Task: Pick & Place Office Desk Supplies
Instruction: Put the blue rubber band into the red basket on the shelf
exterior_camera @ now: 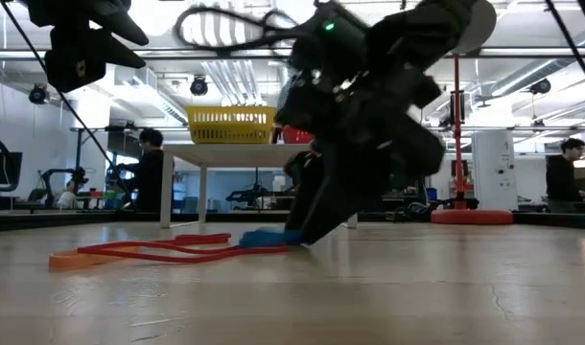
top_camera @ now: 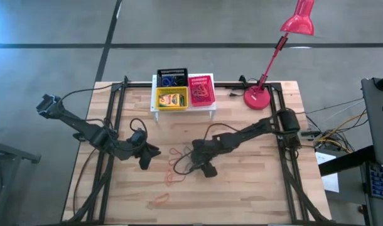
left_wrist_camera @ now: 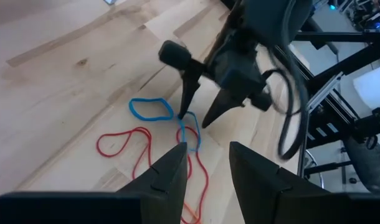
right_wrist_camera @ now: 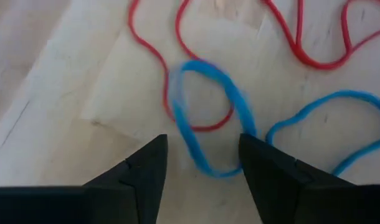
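Note:
Several rubber bands lie flat on the wooden table: two blue ones (right_wrist_camera: 209, 118) (left_wrist_camera: 151, 109), red ones (left_wrist_camera: 124, 143) (exterior_camera: 177, 249) and an orange one (exterior_camera: 72, 259). My right gripper (right_wrist_camera: 202, 146) (left_wrist_camera: 194, 121) is open and slants down to the table, its fingers on either side of a loop of one blue band. My left gripper (left_wrist_camera: 205, 155) (top_camera: 147, 158) hangs open and empty above the table, left of the bands. The black (top_camera: 172, 78), yellow (top_camera: 171, 98) and red (top_camera: 201, 90) baskets sit on a white stand (top_camera: 182, 112) at the far edge. My right gripper's fingers come slanting down from the table's right side and reach the tabletop at that blue band's loop (right_wrist_camera: 240, 112), one fingertip (left_wrist_camera: 182, 116) right beside it. I cannot tell whether a finger touches the band. The band lies flat on the table.
A red desk lamp (top_camera: 260, 97) stands at the far right, its arm reaching up over the edge. More bands lie toward the near edge (top_camera: 159, 201). The right gripper is near the table's middle, the left one apart from it, to the left. Black frame rails (top_camera: 110, 125) run along both sides.

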